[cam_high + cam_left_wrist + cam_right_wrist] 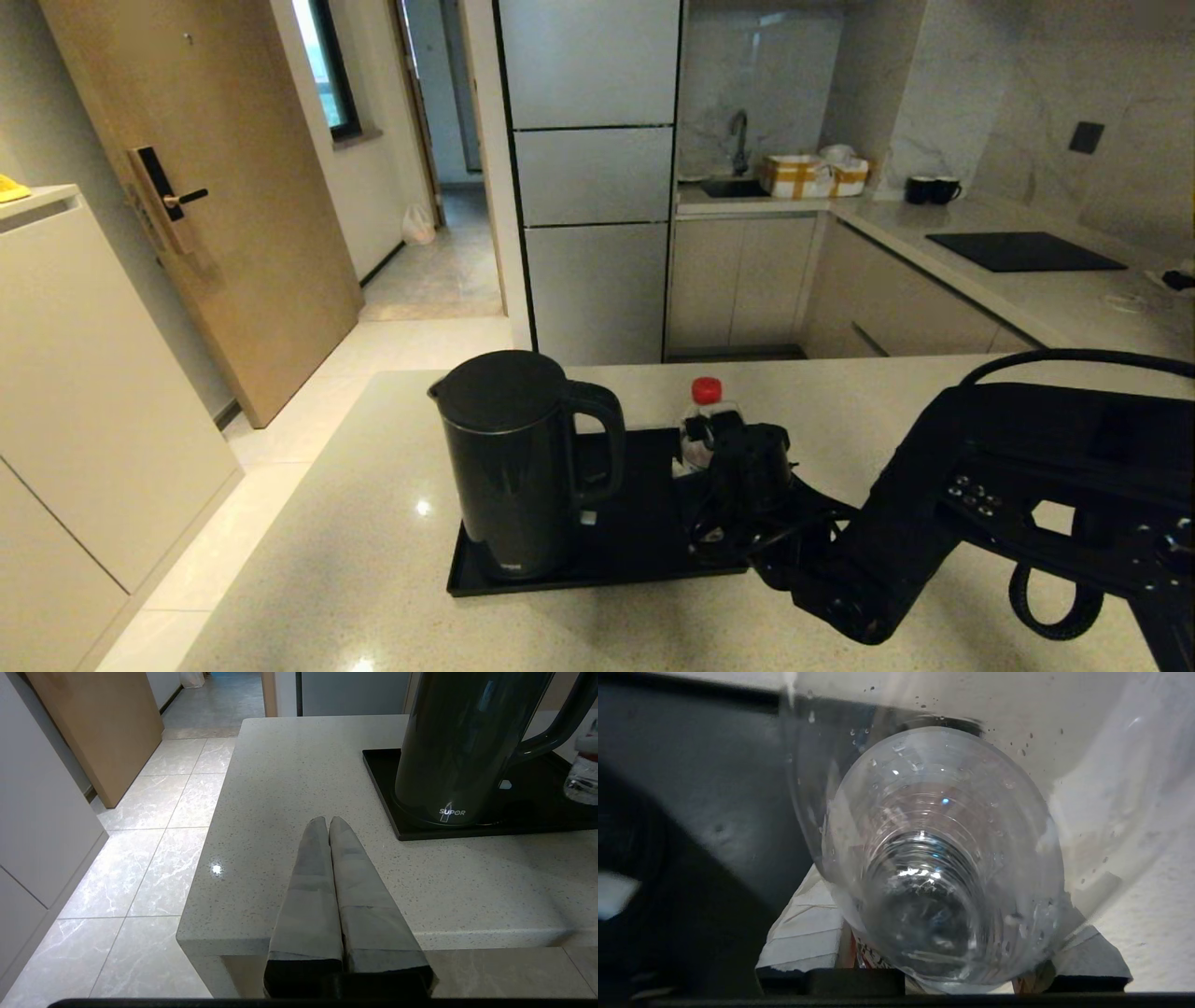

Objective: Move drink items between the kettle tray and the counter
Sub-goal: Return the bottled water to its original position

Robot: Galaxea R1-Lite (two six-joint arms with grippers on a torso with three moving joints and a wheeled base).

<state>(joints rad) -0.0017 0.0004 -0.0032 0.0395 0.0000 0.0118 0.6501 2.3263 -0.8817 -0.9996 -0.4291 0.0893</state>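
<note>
The black kettle (509, 462) stands upright at the left end of the glossy black tray (635, 551) on the beige counter (373, 523). The clear water bottle (705, 411) with its red cap stands upright at the tray's right end. My right gripper (724, 448) is shut on its body. In the right wrist view the bottle (943, 858) fills the space between the pale fingers (803, 933). My left gripper (328, 821) is shut and empty, low over the counter (289, 774) near its front left corner, short of the kettle (462, 742) and tray (537, 812).
Two dark mugs (932, 189), a black cooktop panel (1025, 250) and a taped box (812, 175) sit on the far counter. The near counter drops off to tiled floor (140, 858) on the left. My right arm (1027, 495) stretches over the counter's right side.
</note>
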